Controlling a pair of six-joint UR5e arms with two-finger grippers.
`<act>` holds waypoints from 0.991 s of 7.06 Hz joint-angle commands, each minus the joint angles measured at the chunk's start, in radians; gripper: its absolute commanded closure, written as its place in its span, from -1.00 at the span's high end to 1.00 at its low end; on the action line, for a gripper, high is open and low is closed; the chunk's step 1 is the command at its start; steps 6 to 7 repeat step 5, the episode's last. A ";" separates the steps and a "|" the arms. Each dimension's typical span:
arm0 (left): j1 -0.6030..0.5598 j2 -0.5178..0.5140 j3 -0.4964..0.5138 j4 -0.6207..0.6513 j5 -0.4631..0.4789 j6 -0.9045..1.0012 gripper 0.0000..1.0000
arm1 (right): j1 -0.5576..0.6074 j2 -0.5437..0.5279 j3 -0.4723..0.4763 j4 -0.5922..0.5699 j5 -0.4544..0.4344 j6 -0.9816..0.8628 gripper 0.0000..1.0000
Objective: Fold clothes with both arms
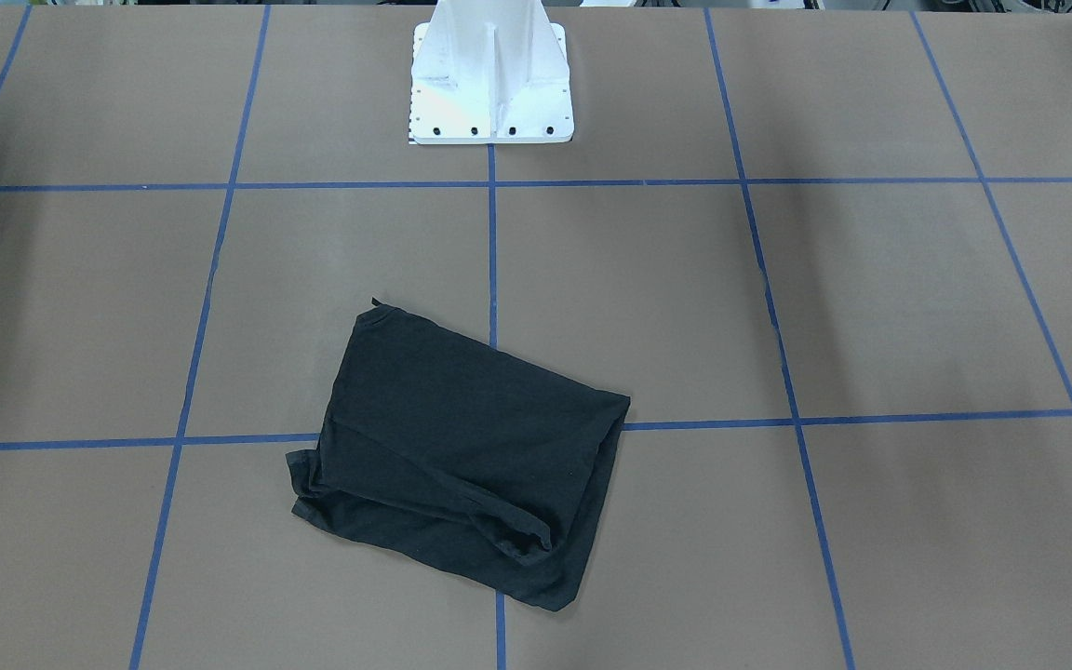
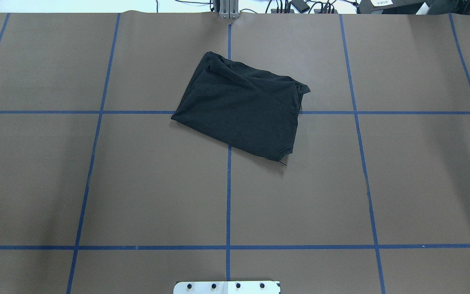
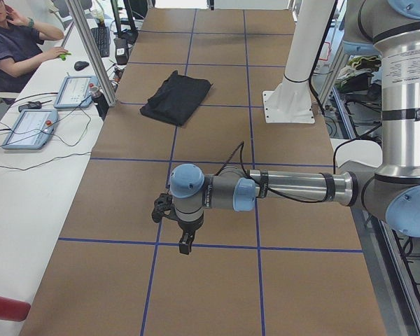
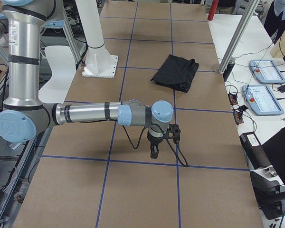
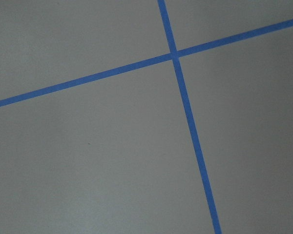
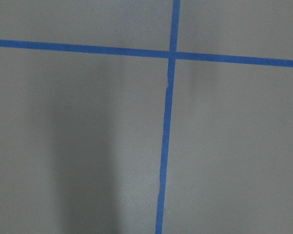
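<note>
The black T-shirt (image 1: 462, 447) lies folded into a rough rectangle on the brown table, plain black side up, its print hidden. It also shows in the overhead view (image 2: 243, 110), the left side view (image 3: 176, 98) and the right side view (image 4: 175, 72). My left gripper (image 3: 185, 246) hangs over bare table far from the shirt, seen only in the left side view; I cannot tell if it is open or shut. My right gripper (image 4: 153, 153) hangs likewise at the other end, seen only in the right side view; I cannot tell its state. Both wrist views show only table and blue tape.
The white pedestal base (image 1: 491, 84) stands at the robot's edge of the table. Blue tape lines (image 2: 228, 196) grid the surface. An operator (image 3: 14, 49) sits at a side bench with teach pendants (image 3: 28, 127). Aluminium posts (image 4: 235, 40) stand along that side.
</note>
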State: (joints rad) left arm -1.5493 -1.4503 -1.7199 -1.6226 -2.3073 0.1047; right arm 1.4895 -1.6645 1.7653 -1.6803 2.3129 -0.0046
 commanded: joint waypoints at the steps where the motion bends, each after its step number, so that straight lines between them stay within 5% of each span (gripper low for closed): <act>1: 0.000 0.002 0.009 -0.071 -0.012 -0.079 1.00 | 0.000 0.002 0.002 0.001 -0.001 0.000 1.00; 7: 0.002 -0.002 0.019 -0.097 -0.011 -0.083 1.00 | 0.000 0.002 0.008 0.001 0.000 0.000 1.00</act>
